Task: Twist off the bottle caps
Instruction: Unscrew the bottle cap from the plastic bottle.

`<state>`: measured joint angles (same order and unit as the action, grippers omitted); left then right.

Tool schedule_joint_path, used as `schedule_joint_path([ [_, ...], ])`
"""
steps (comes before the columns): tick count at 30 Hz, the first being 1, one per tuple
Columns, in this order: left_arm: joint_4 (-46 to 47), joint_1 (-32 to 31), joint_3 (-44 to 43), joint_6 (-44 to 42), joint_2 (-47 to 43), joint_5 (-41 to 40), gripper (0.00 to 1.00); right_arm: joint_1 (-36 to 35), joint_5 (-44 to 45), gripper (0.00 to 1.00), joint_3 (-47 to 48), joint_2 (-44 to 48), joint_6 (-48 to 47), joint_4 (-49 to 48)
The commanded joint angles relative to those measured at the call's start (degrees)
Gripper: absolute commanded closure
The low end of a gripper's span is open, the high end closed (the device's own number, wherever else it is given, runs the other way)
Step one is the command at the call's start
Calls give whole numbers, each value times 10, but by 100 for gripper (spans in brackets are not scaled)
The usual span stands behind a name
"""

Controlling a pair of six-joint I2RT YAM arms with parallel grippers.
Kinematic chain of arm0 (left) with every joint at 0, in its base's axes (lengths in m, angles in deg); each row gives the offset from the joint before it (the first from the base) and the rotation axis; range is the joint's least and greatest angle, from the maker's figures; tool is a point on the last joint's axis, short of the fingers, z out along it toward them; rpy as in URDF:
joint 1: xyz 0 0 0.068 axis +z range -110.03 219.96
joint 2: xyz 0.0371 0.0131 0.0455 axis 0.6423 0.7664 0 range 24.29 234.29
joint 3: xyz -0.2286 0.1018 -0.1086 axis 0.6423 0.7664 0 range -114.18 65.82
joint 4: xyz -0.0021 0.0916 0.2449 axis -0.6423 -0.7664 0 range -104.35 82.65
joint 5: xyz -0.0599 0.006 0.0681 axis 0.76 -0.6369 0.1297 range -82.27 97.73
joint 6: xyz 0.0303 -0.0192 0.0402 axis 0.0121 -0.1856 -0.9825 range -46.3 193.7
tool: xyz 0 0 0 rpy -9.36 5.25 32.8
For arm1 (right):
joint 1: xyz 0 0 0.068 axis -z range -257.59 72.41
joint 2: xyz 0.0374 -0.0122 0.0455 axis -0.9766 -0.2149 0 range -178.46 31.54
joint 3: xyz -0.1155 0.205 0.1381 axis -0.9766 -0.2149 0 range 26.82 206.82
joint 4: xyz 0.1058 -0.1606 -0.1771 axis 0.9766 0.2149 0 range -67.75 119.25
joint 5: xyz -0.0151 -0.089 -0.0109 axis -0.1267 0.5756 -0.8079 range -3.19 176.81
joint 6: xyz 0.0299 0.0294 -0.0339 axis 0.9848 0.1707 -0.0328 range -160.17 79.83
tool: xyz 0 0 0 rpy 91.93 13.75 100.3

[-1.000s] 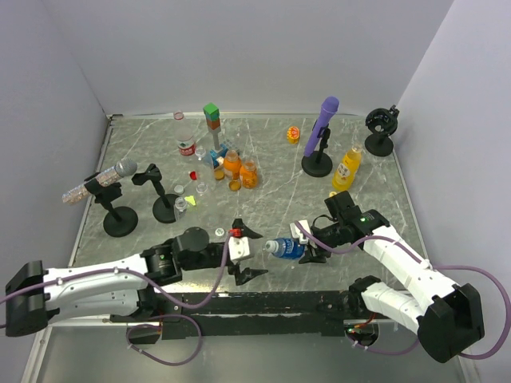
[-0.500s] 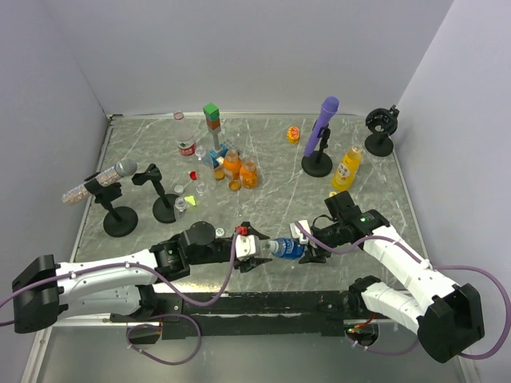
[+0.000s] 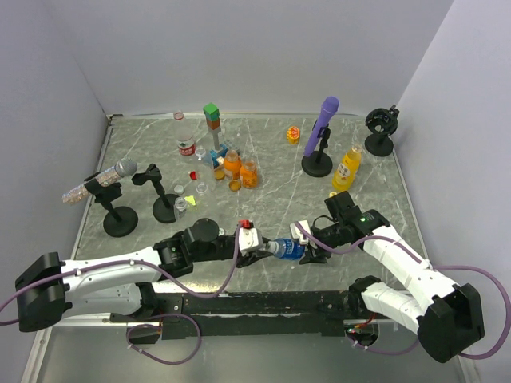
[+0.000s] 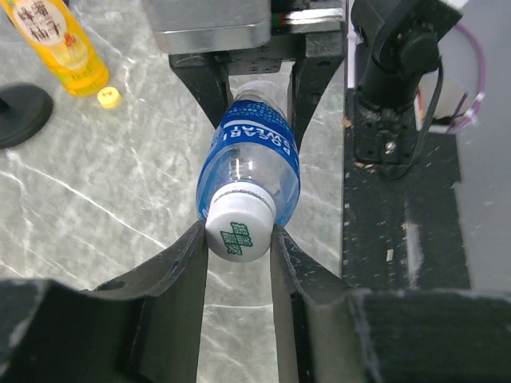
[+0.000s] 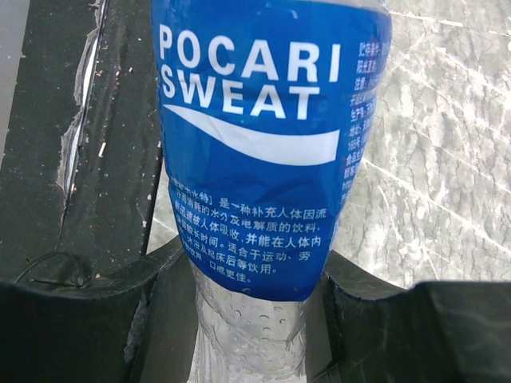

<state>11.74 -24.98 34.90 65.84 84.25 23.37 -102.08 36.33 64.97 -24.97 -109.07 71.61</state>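
A squat blue-labelled bottle (image 3: 287, 249) hangs sideways just above the table's near edge, held between both arms. My right gripper (image 3: 308, 247) is shut on its clear lower body (image 5: 263, 144), one finger (image 5: 172, 275) pressing each side. The bottle's white cap (image 4: 239, 230) with green print points at my left wrist camera. My left gripper (image 4: 239, 239) is shut on that cap, and both fingers (image 4: 192, 267) touch its sides. From above, the left gripper (image 3: 260, 249) meets the bottle's left end.
A yellow juice bottle (image 3: 346, 167) stands by a purple microphone (image 3: 321, 128), with a loose yellow cap (image 4: 108, 97) nearby. Orange bottles (image 3: 231, 163), a red-labelled bottle (image 3: 187, 148), stacked blocks (image 3: 211, 120) and loose caps (image 3: 193, 175) crowd the back left. Black stands (image 3: 164, 203) stand at the left.
My left gripper moved right to the bottle's cap end and its wide-open fingers closed onto the cap. The right arm and the bottle stayed put.
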Motion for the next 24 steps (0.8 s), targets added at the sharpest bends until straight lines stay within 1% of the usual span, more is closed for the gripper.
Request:
schedule_joint_path([
  [1, 15, 1, -43, 123, -5, 11, 95, 1, -16, 82, 2, -2, -15, -8],
  [3, -20, 1, -62, 208, -2, -9, 99, 1, -16, 82, 3, -1, -15, -8],
  [6, -104, 1, -113, 360, 12, -62, 99, 1, -16, 82, 3, -4, -15, -8],
  [8, -164, 2, -136, 445, 18, -74, 99, 1, -16, 82, 3, -4, -15, -8],
  [11, -190, 2, -143, 573, 15, -88, 99, 1, -16, 82, 3, -5, -15, -8],
  [13, -208, 2, -141, 628, 6, -101, 99, 1, -16, 82, 3, -7, -15, -8],
  [15, -206, 2, -136, 653, -5, -116, 99, 1, -16, 82, 3, -8, -16, -7],
  [16, -207, 2, -135, 656, -10, -123, 94, 1, -16, 82, 3, -7, -15, -7],
  [18, -210, 2, -138, 649, -17, -134, 75, 1, -16, 82, 3, -8, -15, -7],
  [20, -209, 2, -141, 624, -24, -136, 52, 1, -15, 82, 3, -9, -15, -8],
  [22, -201, 2, -139, 596, -38, -134, 35, 1, -15, 82, 3, -10, -16, -7],
  [24, -195, 2, -135, 554, -59, -125, 23, 1, -15, 82, 3, -11, -16, -7],
])
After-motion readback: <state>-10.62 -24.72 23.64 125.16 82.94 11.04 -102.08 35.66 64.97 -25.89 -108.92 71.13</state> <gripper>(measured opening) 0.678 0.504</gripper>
